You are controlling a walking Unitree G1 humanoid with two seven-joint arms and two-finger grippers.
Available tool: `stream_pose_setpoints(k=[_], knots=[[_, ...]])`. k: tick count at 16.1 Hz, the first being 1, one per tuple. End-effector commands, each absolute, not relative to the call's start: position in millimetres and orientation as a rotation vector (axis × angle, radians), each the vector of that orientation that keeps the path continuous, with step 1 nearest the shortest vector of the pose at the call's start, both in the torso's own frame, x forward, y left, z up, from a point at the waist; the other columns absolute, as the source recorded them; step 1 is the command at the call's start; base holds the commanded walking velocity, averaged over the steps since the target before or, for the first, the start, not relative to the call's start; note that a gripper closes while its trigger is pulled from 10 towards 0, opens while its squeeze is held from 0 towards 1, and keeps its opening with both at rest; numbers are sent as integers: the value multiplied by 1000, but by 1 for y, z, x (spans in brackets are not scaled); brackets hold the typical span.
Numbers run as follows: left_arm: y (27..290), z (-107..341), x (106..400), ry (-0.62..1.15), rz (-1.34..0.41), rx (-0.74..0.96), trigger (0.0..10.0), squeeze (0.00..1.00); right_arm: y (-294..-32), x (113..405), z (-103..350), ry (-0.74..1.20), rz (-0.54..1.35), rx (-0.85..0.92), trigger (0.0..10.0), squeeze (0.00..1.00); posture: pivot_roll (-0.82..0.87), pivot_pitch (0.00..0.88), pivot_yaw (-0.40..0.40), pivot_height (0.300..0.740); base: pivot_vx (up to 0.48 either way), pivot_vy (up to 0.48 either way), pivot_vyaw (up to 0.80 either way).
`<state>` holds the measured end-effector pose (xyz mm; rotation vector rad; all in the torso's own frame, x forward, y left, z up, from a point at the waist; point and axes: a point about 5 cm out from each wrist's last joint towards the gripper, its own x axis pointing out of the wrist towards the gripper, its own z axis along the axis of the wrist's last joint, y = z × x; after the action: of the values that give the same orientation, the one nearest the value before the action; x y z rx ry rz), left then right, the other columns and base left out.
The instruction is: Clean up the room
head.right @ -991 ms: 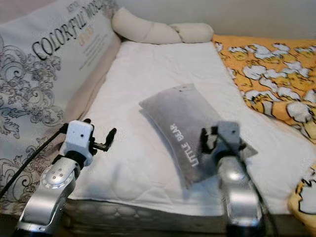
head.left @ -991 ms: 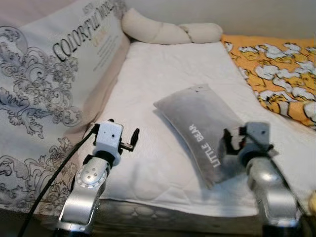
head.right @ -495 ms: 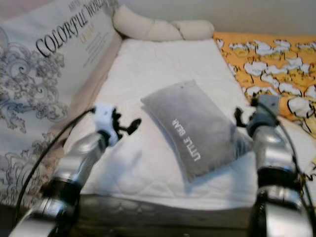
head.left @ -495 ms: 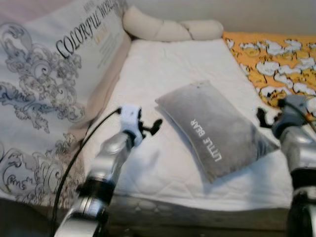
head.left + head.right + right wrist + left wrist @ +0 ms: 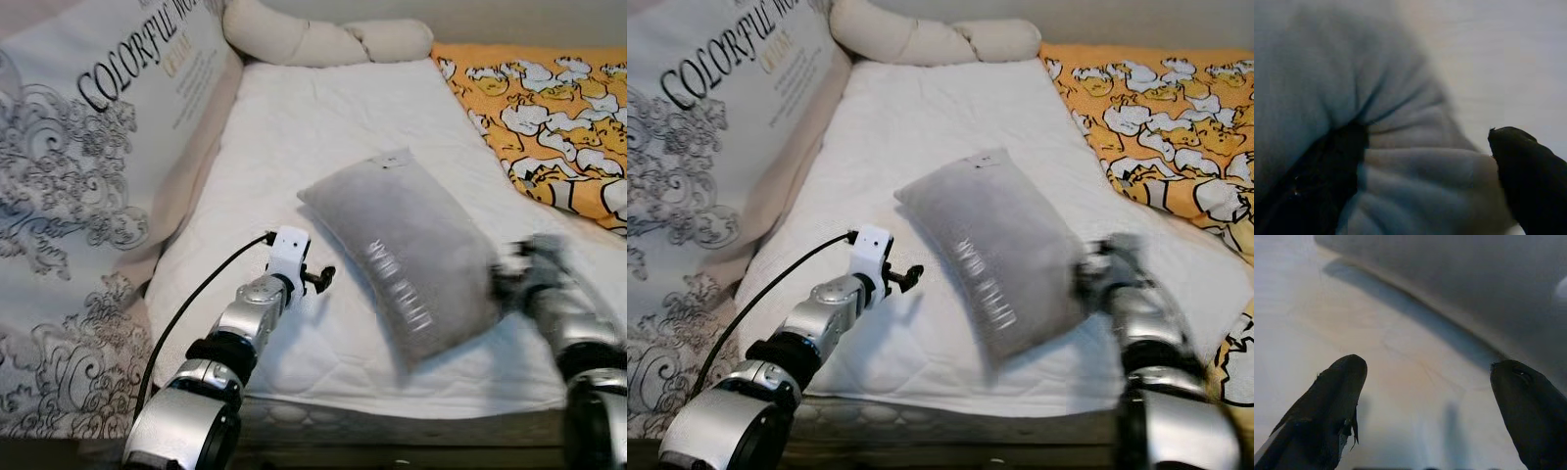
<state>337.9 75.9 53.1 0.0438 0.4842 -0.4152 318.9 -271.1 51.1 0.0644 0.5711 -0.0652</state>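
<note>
Two tools work a grey pillow (image 5: 411, 257) at frame centre on the bed (image 5: 323, 147): right tool (image 5: 1425, 181) open around its corner, left tool (image 5: 1425, 391) spread apart beside it.

A bed with a white quilted mattress pad (image 5: 323, 127) carries a grey pillow (image 5: 411, 250) near its front edge. A cream bolster (image 5: 313, 41) lies at its far end, and an orange patterned blanket (image 5: 549, 117) covers its right side.

I have my left arm (image 5: 240, 333) stretched forward and low, and its left gripper (image 5: 1427, 396) has the fingers spread wide apart. My right gripper (image 5: 1425, 161) has its fingers wide apart against bunched grey fabric, the right arm (image 5: 573, 328) bent inward.
</note>
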Motion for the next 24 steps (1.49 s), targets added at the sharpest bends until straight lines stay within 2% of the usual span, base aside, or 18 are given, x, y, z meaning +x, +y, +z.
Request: stream_pose_setpoints(k=[1,3,5,8,14,17,20,22,24], knots=[[75,51,337,488,-416,50,10000,0,-252,322,49,586,67,135,10000,0,-60,0,30,740,0,0,0],[66,48,335,499,-431,26,10000,0,-231,324,51,578,248,202,10000,0,-66,0,26,740,0,0,0],[54,47,332,513,-448,-2,10000,0,-223,323,53,580,325,237,10000,0,-77,0,24,740,0,0,0],[20,49,325,516,-513,19,10000,0,-206,323,63,569,441,262,10000,0,-158,0,57,740,0,0,0],[-17,67,323,476,-585,-127,10000,0,-192,319,76,561,493,267,10000,0,-182,0,62,740,0,0,0],[-19,74,326,456,-598,-185,10000,0,-179,323,82,540,519,296,10000,0,-173,0,57,740,0,0,0],[-13,84,335,413,-610,-210,10000,0,-148,329,90,517,584,330,10000,0,-157,0,60,740,0,0,0],[14,93,350,364,-578,-229,10000,0,-113,337,100,481,654,366,10000,0,-135,0,59,740,0,0,0],[38,100,362,327,-540,-237,10000,0,-90,342,112,442,709,390,10000,0,-106,0,52,740,0,0,0]])
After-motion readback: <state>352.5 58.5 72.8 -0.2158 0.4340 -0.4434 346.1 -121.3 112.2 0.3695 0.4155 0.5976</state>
